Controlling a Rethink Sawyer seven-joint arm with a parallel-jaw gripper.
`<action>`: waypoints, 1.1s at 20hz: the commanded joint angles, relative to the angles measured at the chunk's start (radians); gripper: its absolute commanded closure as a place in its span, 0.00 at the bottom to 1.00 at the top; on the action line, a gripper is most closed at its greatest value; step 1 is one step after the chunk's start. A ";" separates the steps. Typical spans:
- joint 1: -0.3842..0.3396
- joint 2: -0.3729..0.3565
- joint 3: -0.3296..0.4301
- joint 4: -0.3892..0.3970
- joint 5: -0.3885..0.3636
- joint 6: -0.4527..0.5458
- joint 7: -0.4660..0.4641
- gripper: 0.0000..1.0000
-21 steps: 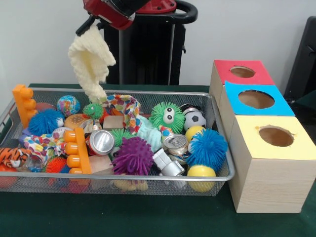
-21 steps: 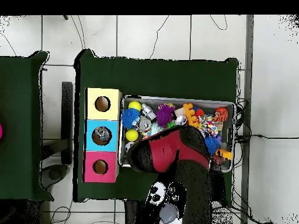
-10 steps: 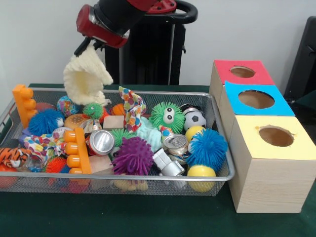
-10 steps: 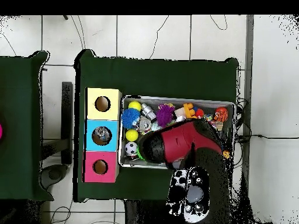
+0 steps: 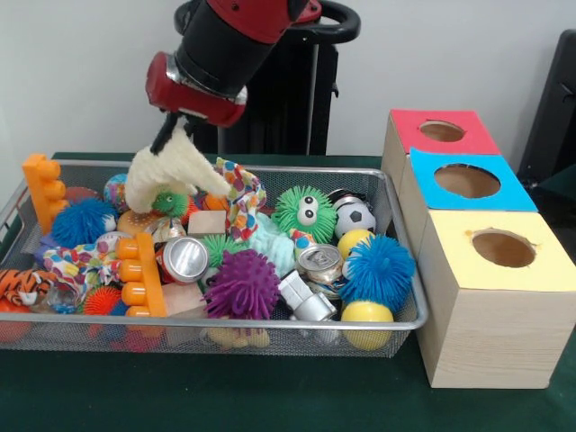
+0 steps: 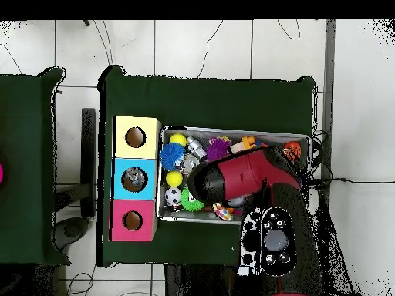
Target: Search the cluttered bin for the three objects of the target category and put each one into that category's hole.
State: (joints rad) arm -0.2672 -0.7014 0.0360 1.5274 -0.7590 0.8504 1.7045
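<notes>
We see the gripper (image 5: 173, 135) at upper left of the frame, its fingers pinched on a cream cloth (image 5: 169, 175) that drapes below them over the wire bin (image 5: 270, 326).

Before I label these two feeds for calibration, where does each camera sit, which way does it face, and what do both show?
Front view: across the table, facing the robot; the red arm lowers a cream knitted cloth into the wire bin.
Overhead view: above the table, looking straight down; the arm covers much of the bin.
Shared: the bin, the arm, the three-hole box.
</notes>
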 commanded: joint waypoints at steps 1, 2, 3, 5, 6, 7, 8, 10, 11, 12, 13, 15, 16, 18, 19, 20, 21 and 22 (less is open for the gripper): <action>-0.056 -0.005 0.164 0.051 0.065 -0.268 0.009 1.00; -0.061 -0.012 0.167 0.067 0.065 -0.318 0.032 1.00; -0.067 -0.015 0.173 0.077 0.071 -0.347 0.040 1.00; -0.083 -0.024 0.190 0.105 0.090 -0.404 0.043 1.00; -0.092 -0.027 0.196 0.120 0.099 -0.419 0.041 1.00; -0.099 -0.025 0.204 0.129 0.106 -0.428 0.038 1.00; -0.104 -0.016 0.210 0.131 0.113 -0.433 0.032 1.00; -0.121 -0.002 0.230 0.144 0.133 -0.460 0.034 1.00; -0.129 0.006 0.239 0.148 0.143 -0.470 0.033 1.00; -0.125 0.013 0.232 0.147 0.142 -0.479 0.039 1.00; -0.116 0.019 0.221 0.142 0.135 -0.485 0.045 1.00; -0.097 0.024 0.192 0.127 0.122 -0.491 0.055 1.00; -0.084 0.029 0.173 0.116 0.113 -0.481 0.059 1.00; -0.067 0.040 0.147 0.096 0.100 -0.454 0.056 1.00; -0.061 0.046 0.141 0.088 0.098 -0.426 0.046 1.00; -0.056 0.055 0.136 0.080 0.098 -0.391 0.033 1.00; -0.048 0.064 0.128 0.070 0.097 -0.359 0.024 1.00; -0.045 0.068 0.126 0.066 0.100 -0.335 0.014 1.00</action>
State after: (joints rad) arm -0.3297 -0.6905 0.1559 1.5838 -0.6596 0.3950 1.7045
